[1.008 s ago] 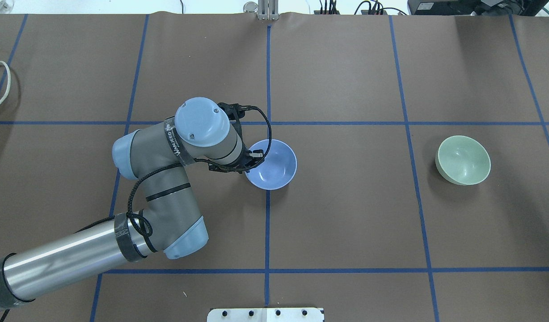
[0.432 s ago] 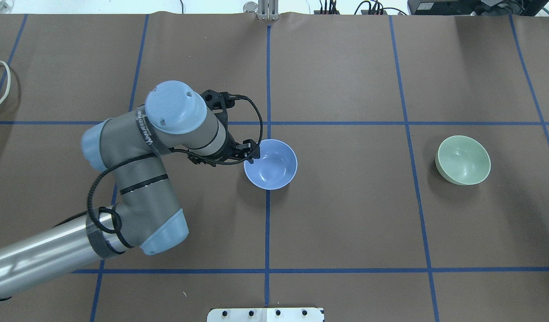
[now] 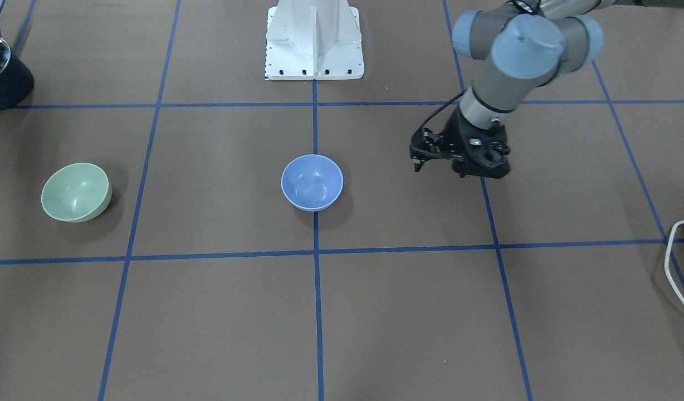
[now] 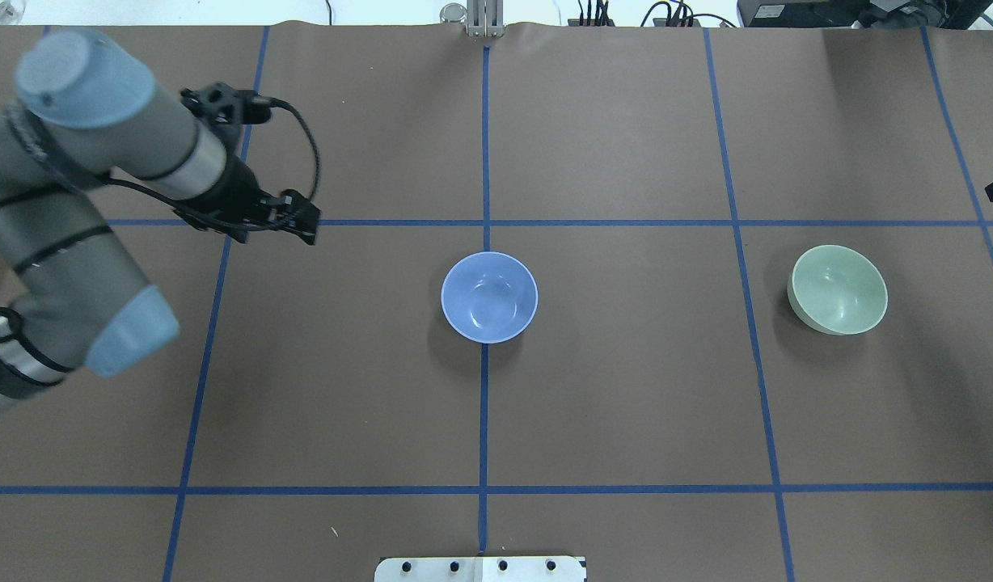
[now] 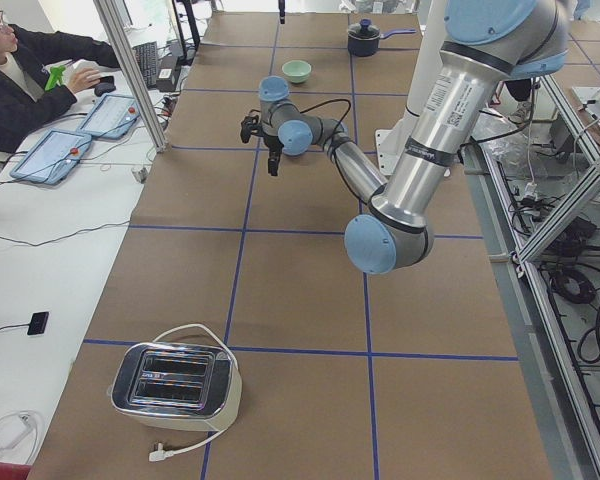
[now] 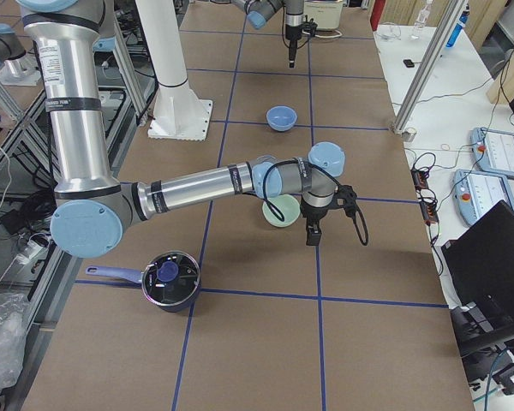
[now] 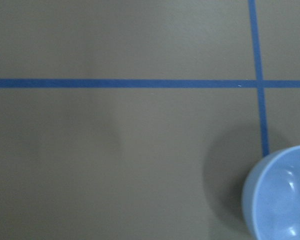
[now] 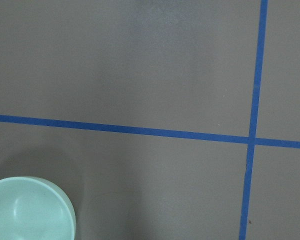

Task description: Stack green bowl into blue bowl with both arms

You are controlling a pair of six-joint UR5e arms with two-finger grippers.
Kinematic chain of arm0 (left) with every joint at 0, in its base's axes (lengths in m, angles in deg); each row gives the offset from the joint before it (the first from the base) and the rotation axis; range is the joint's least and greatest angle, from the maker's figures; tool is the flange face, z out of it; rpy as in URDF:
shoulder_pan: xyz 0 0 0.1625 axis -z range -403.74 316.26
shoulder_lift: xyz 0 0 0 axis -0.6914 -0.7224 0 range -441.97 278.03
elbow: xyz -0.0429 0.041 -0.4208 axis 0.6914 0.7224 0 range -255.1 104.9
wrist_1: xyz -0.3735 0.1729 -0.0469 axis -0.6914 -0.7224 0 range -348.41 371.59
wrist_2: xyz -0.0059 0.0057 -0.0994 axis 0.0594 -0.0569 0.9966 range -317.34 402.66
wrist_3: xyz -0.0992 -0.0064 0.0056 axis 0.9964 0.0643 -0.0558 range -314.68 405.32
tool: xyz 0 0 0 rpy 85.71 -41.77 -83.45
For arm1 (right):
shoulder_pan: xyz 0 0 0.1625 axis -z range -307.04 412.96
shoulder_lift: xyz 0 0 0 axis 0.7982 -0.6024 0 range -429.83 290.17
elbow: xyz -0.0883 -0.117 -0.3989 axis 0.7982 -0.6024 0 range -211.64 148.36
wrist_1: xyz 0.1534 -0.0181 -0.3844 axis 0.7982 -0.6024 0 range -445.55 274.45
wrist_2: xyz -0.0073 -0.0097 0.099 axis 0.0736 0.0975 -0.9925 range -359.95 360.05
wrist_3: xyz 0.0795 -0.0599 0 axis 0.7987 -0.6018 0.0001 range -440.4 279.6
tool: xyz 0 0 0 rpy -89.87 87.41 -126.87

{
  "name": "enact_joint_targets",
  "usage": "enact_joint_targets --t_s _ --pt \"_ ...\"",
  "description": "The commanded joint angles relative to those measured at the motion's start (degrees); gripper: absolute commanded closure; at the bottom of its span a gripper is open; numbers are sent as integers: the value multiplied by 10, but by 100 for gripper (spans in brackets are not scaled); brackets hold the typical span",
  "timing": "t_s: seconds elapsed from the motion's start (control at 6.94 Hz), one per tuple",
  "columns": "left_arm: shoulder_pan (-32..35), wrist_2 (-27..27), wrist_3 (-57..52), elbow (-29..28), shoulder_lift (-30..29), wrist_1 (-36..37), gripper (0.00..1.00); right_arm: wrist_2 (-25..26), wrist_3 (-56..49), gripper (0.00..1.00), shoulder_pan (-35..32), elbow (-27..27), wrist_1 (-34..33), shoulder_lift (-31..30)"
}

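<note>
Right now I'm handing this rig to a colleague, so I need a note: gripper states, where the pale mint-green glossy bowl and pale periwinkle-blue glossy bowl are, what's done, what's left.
Left gripper: empty, off to the robot's left of the pale periwinkle-blue glossy bowl, not touching it. Open or shut: open.
Right gripper: empty, hanging close beside the pale mint-green glossy bowl. Open or shut: open.
Both bowls stand upright and apart on the brown table cover: blue on the centre line, green on the robot's right.
Done: nothing stacked.
Left: grasp the green bowl, carry it over, set it in the blue one.
</note>
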Motion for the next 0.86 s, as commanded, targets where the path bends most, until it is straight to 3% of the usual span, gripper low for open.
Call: enact_joint_targets --t_s 0.0,0.14,0.43,0.72 --pt "160 73 -240 -13 107 5 1 -1 0 0 18 19 0 -1" --pt "224 73 -350 -44 139 17 1 0 -1 0 31 34 6 0" --pt "330 73 -548 -96 167 83 1 6 -1 0 78 -7 166 -10" --pt "364 75 -616 -107 217 77 1 21 -1 0 118 -38 201 -15"
